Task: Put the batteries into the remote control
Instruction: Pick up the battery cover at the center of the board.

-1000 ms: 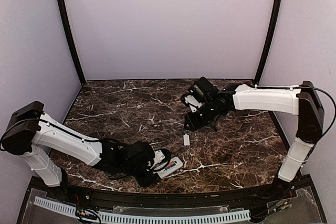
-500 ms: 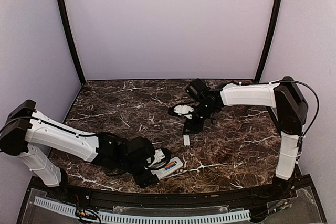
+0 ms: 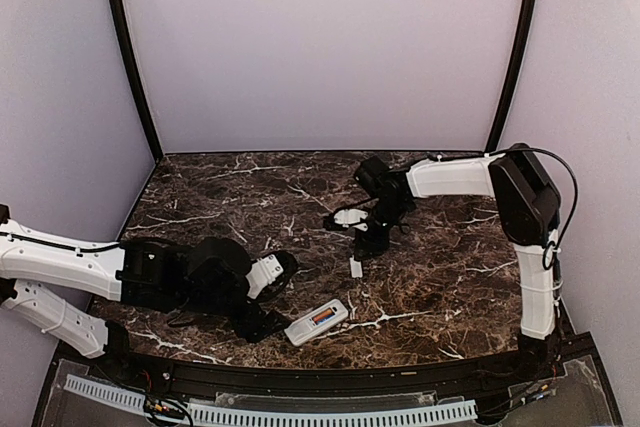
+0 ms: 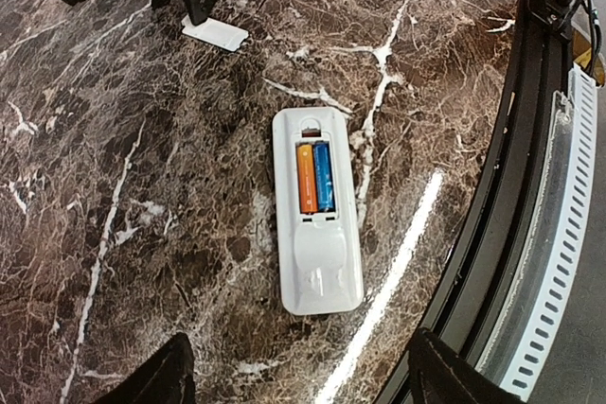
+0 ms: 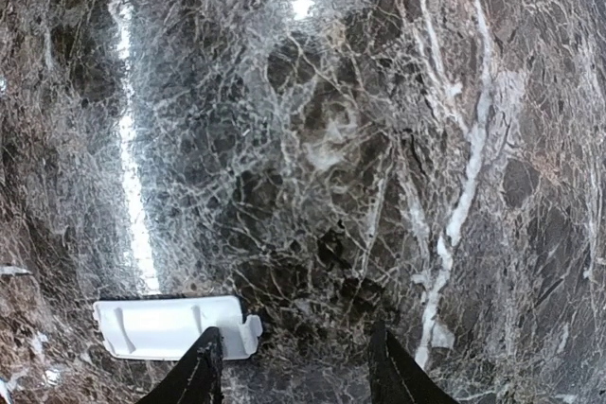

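Observation:
The white remote control (image 4: 316, 219) lies back-up on the marble table near the front edge, also seen in the top view (image 3: 317, 321). Its battery bay is uncovered, and the orange-red battery (image 4: 307, 178) and the blue battery (image 4: 324, 176) sit side by side in it. My left gripper (image 4: 301, 340) is open and empty, just short of the remote's near end and apart from it. The small white battery cover (image 5: 175, 326) lies loose on the table (image 3: 355, 267). My right gripper (image 5: 294, 333) is open, pointing down, its left finger (image 5: 202, 371) over the cover's clip end.
The table's black front rim (image 4: 516, 149) and a white slotted strip (image 4: 559, 234) run close in front of the remote. Purple walls and black corner posts (image 3: 128, 52) enclose the marble table (image 3: 240, 197). The right arm (image 3: 455, 175) reaches across the back right.
My left gripper has drawn back to the left, off the remote, which now lies free. My right arm has folded in and brought its gripper down beside the battery cover.

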